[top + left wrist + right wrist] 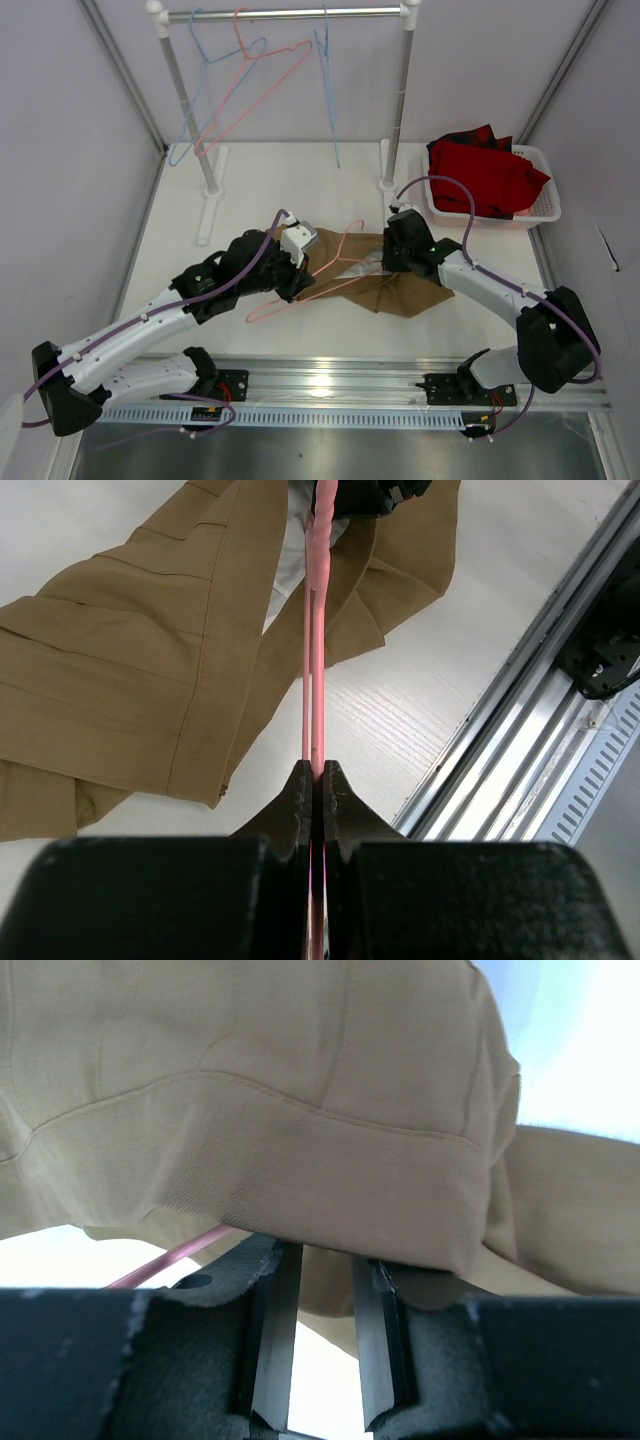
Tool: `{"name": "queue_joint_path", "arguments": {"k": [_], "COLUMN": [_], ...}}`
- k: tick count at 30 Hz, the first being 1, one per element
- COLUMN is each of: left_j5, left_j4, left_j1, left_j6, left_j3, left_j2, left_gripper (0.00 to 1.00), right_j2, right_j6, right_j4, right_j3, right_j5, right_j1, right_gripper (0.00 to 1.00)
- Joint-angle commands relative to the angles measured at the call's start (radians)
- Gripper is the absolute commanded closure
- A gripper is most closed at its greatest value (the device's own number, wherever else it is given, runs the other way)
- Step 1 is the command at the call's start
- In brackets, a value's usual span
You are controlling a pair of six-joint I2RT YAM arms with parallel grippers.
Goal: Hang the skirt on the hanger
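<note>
Closest in the left wrist view is the left gripper, its fingers pressed together on the salmon-pink wire of the hanger, which runs straight ahead from the fingertips. Ahead and to the left of that gripper lies the skirt, in loose folds on the table. Its paler lining shows just beside the wire where the cloth parts.

The right gripper has its jaws a little apart with nothing between them. The skirt's stitched hem hangs directly over and ahead of its fingertips, and a short length of pink wire comes out from under that hem, just left of the fingers in its own view.

By my reading the task is about midway: the hanger is in hand and brought to the garment, and part of the wire appears to sit under a layer of cloth. It is not done — the skirt lies mostly flat on the table rather than carried by the hanger, and from above much of the wire triangle lies bare on the left gripper's side. What is left is to draw the cloth over the hanger so that it hangs from it.
</note>
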Motion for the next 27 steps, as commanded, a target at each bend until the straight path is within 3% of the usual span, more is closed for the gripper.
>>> {"name": "queue_joint_path", "arguments": {"k": [1, 27], "left_j5": [-0.011, -0.033], "left_j4": [0.011, -0.018], "left_j1": [-0.006, -0.006], "left_j6": [0.019, 0.024], "left_j3": [0.007, 0.011], "left_j2": [-0.013, -0.035], "left_gripper": [1.00, 1.00], "right_j2": [0.015, 0.069], "right_j6": [-0.010, -0.045], "right_j4": [0.035, 0.131], "right_j3": [0.056, 0.040], "right_j5": [0.047, 0.113], "right_j1": [0.019, 0.034], "right_gripper": [0.69, 0.69]}}
